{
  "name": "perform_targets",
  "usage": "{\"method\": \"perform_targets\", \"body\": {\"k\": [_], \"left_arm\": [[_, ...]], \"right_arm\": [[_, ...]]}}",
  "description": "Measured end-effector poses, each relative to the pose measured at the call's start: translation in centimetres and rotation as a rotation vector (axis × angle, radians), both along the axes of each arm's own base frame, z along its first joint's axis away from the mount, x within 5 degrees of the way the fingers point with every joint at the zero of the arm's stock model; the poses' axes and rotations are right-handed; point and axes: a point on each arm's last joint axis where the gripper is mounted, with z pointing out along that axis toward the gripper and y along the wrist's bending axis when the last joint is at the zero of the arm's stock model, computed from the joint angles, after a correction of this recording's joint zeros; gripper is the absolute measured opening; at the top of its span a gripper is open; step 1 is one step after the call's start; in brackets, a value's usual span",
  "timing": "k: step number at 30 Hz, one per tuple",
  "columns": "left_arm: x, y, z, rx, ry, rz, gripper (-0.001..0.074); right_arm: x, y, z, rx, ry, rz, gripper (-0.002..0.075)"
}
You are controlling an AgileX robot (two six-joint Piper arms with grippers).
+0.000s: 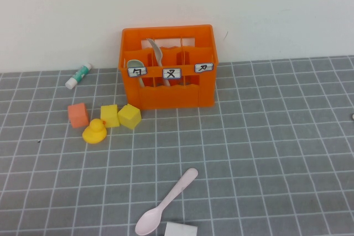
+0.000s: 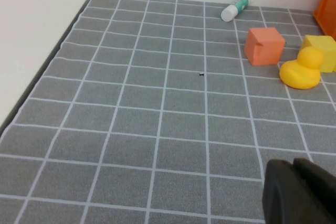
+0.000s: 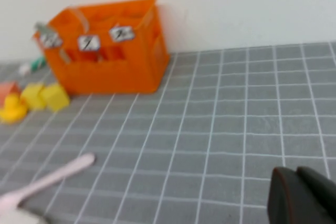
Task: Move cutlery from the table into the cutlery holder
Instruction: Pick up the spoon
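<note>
- A bright orange plastic crate with slotted sides (image 1: 168, 89) stands at the back of the grey gridded table (image 1: 276, 153); a mint-green spoon (image 1: 136, 70) and a grey-green fork (image 1: 157, 56) stand upright inside it.
- A pale pink plastic spoon (image 1: 166, 203) lies flat near the front edge, well apart from the crate.
- The left gripper (image 2: 302, 195), clenched and empty, sits low over bare table, far from the pink spoon.
- The right gripper (image 3: 304, 195), also clenched and empty, is well apart from that spoon.
</note>
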Motion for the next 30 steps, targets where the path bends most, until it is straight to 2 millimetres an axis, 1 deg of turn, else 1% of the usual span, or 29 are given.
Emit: {"method": "perform_targets", "body": {"k": [3,7,11,15,20,24,30], "left_arm": [[0.0,0.0,0.0,0.000,0.000,0.000,0.0000],[0.0,0.0,0.0,0.000,0.000,0.000,0.0000],[0.0,0.0,0.0,0.000,0.000,0.000,-0.0001],[0.0,0.0,0.0,0.000,0.000,0.000,-0.0001],[0.0,0.0,0.0,0.000,0.000,0.000,-0.0001],[0.0,0.0,0.0,0.000,0.000,0.000,-0.0001],[0.0,0.0,0.0,0.004,0.000,-0.001,-0.0001]], "right_arm": [[0.0,0.4,2.3,-0.085,0.042,0.072,-0.0003],[0.8,0.9,5.2,-0.131,0.104,0.164,-0.0003],[2.6,1.3,7.5,-0.224,0.125,0.265,-0.0003],[5.1,1.9,8.8,-0.313,0.197,0.407,-0.0003],[9.2,2.8,9.0,-0.350,0.373,0.614,-0.0003],[11.6,4.4,8.7,-0.429,0.423,0.747,-0.0003],[14.6,8.9,7.4,-0.651,0.398,0.946,-0.0003]]}}
